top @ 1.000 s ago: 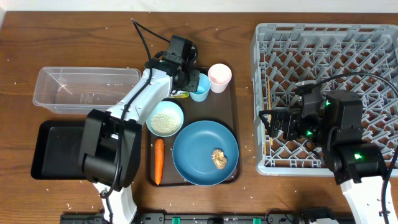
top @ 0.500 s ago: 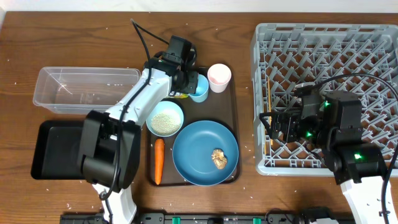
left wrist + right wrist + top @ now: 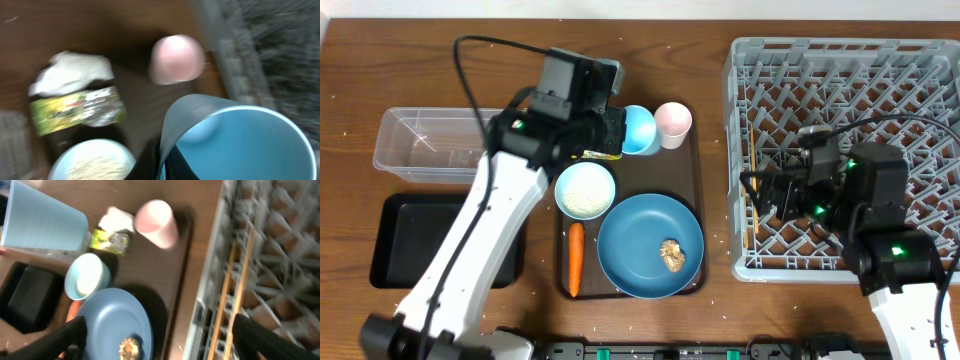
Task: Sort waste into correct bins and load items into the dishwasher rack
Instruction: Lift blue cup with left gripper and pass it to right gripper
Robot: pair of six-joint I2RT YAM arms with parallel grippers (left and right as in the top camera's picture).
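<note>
Cup (image 3: 240, 145) rim pinched in left hand (image 3: 161, 162); right hand (image 3: 162, 340) spread by rack (image 3: 270, 240) edge.

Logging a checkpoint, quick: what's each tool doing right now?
Left tool: closed on the light-blue cup, gripping its rim.
Right tool: open, holding nothing.

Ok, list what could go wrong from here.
1. The left jaws pinch only the rim wall of the light-blue cup; it could slip or tilt on the way to the rack.
2. The pink cup stands on the tray below and could be knocked over if the blue cup falls.
</note>
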